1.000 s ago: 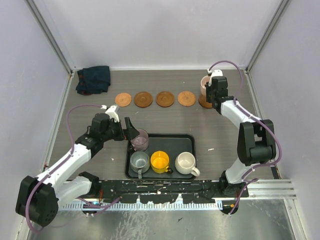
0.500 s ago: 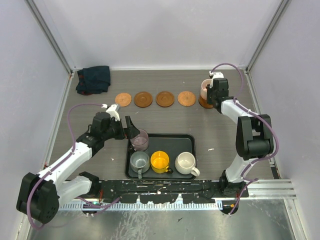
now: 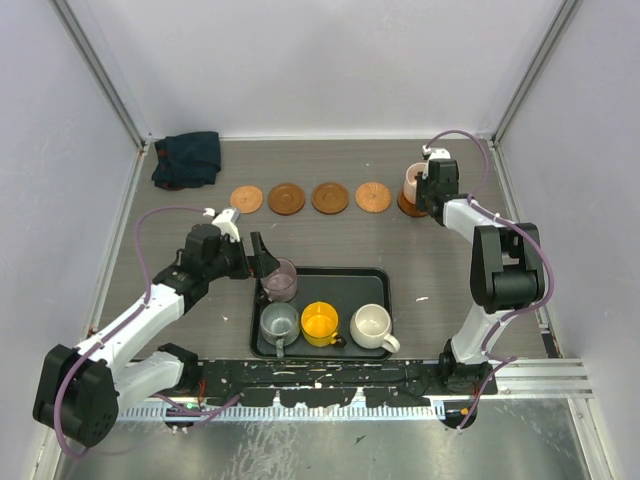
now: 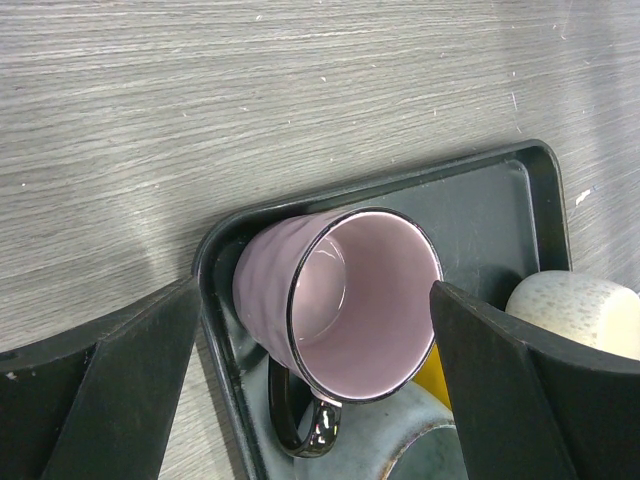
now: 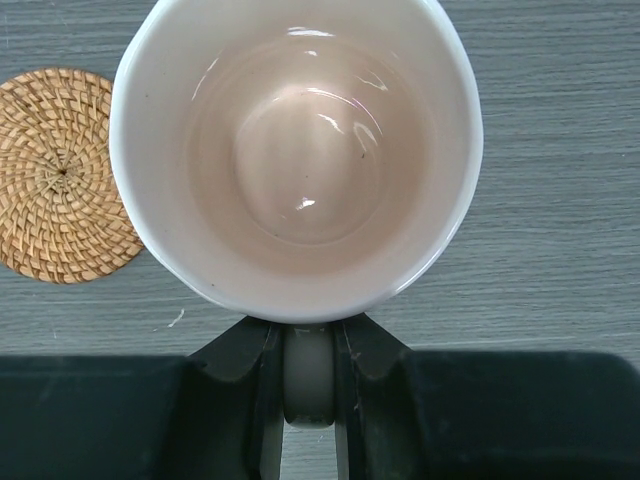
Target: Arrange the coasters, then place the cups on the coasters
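Note:
Four round brown coasters lie in a row at the back, from the leftmost coaster (image 3: 246,198) to the fourth coaster (image 3: 373,197); the fourth also shows in the right wrist view as a woven coaster (image 5: 60,175). A fifth coaster (image 3: 408,208) peeks out under the pale pink cup (image 3: 413,180). My right gripper (image 5: 310,385) is shut on that pink cup's handle (image 5: 309,375); whether the cup rests on the coaster I cannot tell. My left gripper (image 4: 312,300) stands open above the purple cup (image 4: 340,300), not touching. The grey-green cup (image 3: 279,324), yellow cup (image 3: 320,323) and cream cup (image 3: 372,326) stand along the tray's front.
The black tray (image 3: 370,285) lies near the arm bases, with the purple cup in its back left corner. A dark blue cloth (image 3: 187,158) is bunched at the back left. Walls close in the table at both sides and the back.
My right gripper has shifted the pink cup slightly nearer over the rightmost coaster, and its arm has folded in. The left arm has not moved.

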Controlling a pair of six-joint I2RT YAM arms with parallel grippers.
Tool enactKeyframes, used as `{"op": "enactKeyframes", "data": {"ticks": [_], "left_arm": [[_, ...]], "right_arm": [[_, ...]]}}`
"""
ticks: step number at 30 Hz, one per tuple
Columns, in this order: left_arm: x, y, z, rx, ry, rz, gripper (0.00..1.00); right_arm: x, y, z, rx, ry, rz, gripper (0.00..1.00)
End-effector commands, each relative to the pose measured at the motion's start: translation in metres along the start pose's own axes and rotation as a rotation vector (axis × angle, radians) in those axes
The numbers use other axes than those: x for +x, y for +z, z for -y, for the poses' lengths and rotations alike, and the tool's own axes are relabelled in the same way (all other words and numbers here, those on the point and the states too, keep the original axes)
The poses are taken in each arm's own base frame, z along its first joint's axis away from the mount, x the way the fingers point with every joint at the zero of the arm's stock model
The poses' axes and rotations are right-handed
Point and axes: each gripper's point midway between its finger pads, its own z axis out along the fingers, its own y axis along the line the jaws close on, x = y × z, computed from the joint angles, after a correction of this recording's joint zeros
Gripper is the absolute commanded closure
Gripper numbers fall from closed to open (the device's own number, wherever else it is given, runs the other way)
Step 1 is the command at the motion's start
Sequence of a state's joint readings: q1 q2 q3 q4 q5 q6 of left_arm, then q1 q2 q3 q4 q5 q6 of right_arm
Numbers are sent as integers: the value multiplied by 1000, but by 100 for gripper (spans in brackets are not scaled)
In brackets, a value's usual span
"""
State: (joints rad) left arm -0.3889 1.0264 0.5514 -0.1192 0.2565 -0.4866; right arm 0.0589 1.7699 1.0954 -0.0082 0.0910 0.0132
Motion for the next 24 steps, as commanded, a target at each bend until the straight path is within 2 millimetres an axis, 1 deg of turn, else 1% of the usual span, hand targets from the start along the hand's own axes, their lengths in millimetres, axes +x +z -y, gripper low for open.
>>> {"op": "enactKeyframes", "data": {"ticks": [1,7,16,24], "left_arm": [[-21,0,12,33,15,66,2],[-20,2,11,33,13,61,2],[-20,3,12,40,13,59,2],[-19,1,13,41,13,60,2]], "right_arm": [[-60,-6,1,-3,40,191,99],[-53,-7,-1,-16,52,179,99],[-52,-14,-2,-22,59,183,99],[-47,-13,0,-13,62,174,99]]}}
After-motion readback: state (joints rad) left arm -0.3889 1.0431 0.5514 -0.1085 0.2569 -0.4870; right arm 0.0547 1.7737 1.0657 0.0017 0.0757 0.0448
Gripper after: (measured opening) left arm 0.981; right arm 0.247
